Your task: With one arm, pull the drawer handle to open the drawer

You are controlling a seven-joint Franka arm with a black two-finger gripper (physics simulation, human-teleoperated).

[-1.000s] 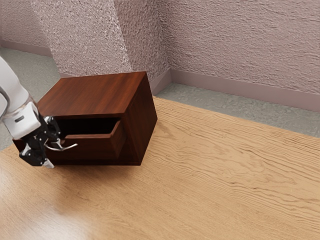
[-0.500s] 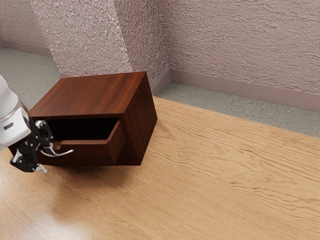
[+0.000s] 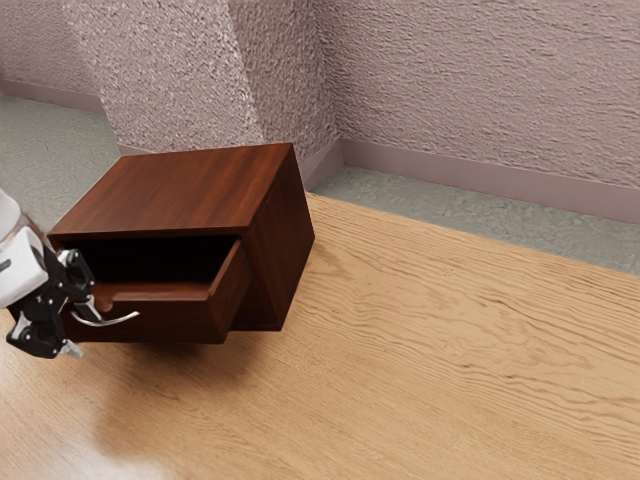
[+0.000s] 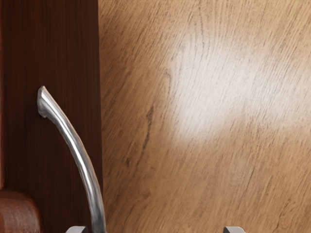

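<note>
Your gripper (image 3: 80,322) is wide open around the silver drawer handle (image 4: 73,150). The handle lies just beside one fingertip (image 4: 77,229), well apart from the other. The drawer (image 3: 165,300) is partly out.

Curved silver handle (image 4: 74,145) on dark drawer front (image 4: 29,58), wooden tabletop (image 4: 209,121) beside

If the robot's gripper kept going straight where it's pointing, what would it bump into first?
Probably the wooden table, which lies straight ahead of the gripper in the wrist view. The drawer handle runs along one side, not across its path. Depth is unclear.
</note>
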